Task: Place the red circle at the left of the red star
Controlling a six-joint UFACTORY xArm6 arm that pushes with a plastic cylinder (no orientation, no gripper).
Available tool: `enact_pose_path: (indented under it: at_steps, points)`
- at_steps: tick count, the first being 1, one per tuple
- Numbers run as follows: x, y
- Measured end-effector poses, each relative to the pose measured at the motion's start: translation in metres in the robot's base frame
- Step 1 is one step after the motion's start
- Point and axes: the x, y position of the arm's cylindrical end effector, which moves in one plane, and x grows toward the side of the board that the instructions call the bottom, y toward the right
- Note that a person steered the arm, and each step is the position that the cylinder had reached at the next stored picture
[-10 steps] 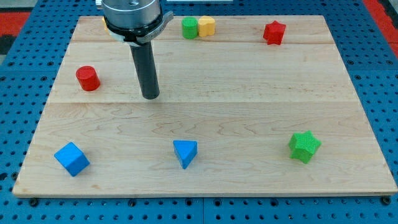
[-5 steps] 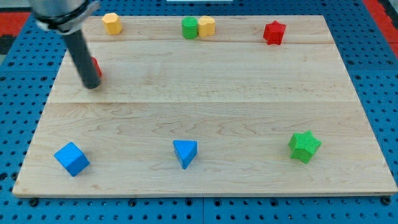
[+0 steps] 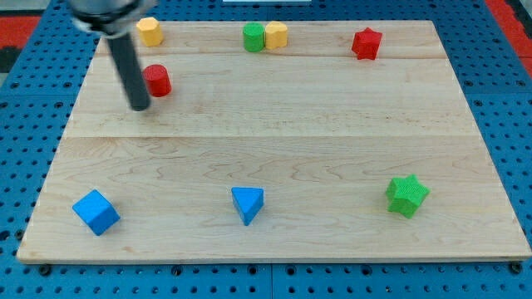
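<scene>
Currently the arm carries no gripper, only a bare dark rod holding nothing; the tip (image 3: 140,106) sits at the view's left of the board, just beside the red circle (image 3: 156,80), which lies up and to the view's right of it, seemingly touching the rod's side; the red star (image 3: 366,43) stands well apart, far toward the view's right and near the top edge, so the coming push likely runs rightward and slightly upward; a yellow block (image 3: 149,31) lies just above the circle; a green block (image 3: 253,36) touching a second yellow block (image 3: 276,35) sits close to that path and could be clipped; the blue cube (image 3: 96,211), blue triangle (image 3: 248,203) and green star (image 3: 406,195) lie well below.
</scene>
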Motion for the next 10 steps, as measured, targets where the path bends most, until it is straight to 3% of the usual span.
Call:
enact_pose_path:
  at_steps: [1, 2, 3, 4, 5, 6, 8, 9, 10]
  points:
    - [-0.023, -0.04]
    - [-0.041, 0.04]
    - [-0.024, 0.165]
    - [-0.024, 0.219]
    - [-0.024, 0.148]
    - [-0.039, 0.119]
    - [-0.052, 0.312]
    - [-0.029, 0.271]
    - [-0.028, 0.194]
